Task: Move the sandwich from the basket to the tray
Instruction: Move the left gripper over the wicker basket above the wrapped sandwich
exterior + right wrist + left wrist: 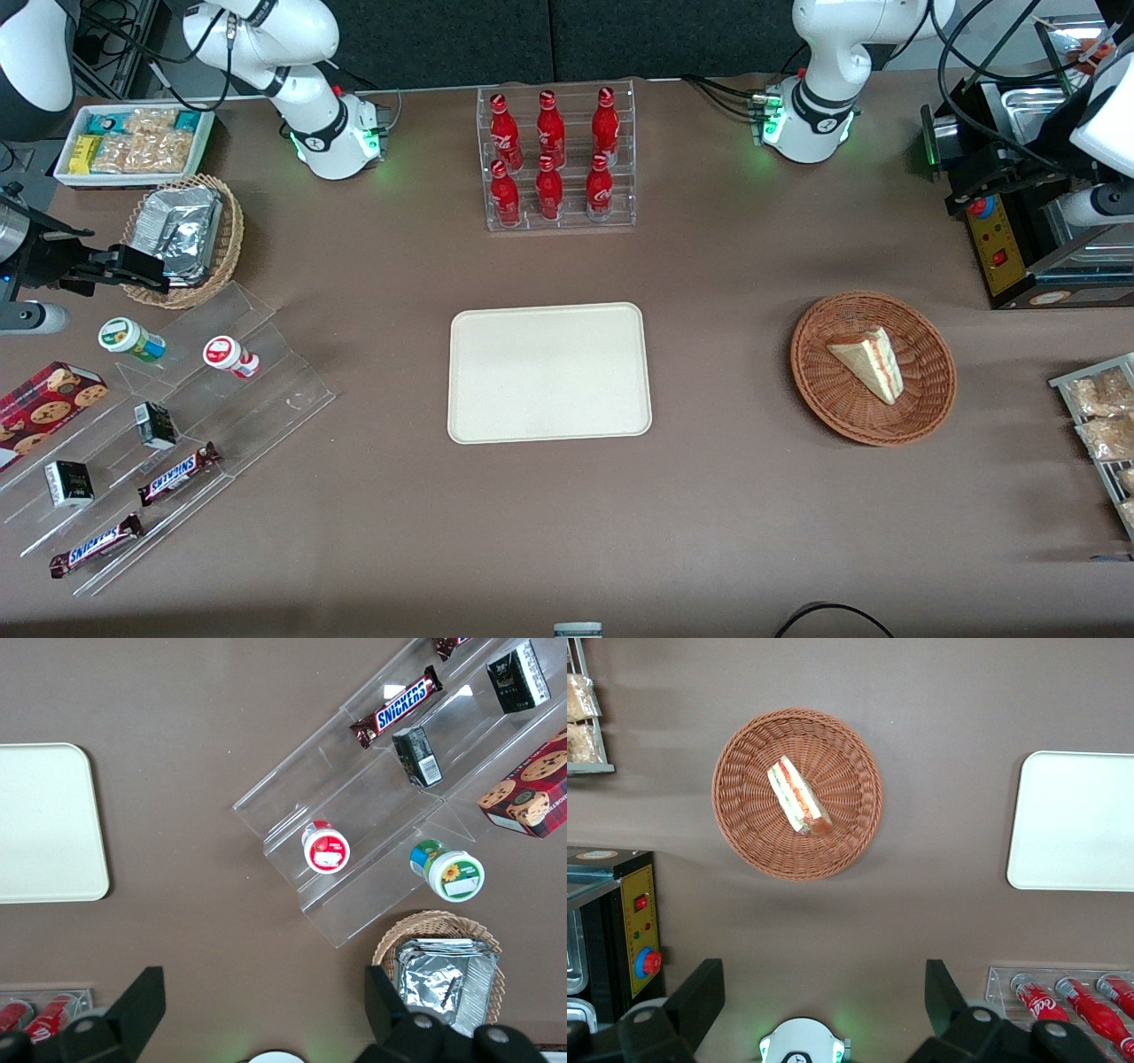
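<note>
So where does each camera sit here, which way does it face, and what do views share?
Front view: high up, facing both arm bases, down on tray, basket and sandwich.
Left wrist view: on the working arm, high above the basket, looking straight down; open tool empty.
Right wrist view: on the parked arm, looking down on snack shelves.
All three share the tray.

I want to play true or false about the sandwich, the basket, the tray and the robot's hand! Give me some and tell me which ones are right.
1. The triangular cream-bread sandwich lies in the round reddish-brown wicker basket. True.
2. The flat cream rectangular tray has a sandwich on it. False: nothing lies on it.
3. The left arm's gripper holds the sandwich. False: its fingers are open, up above the table, touching nothing.
4. Six red bottles stand in a clear rack. True.
5. The basket touches the tray. False: bare brown table lies between them.
</note>
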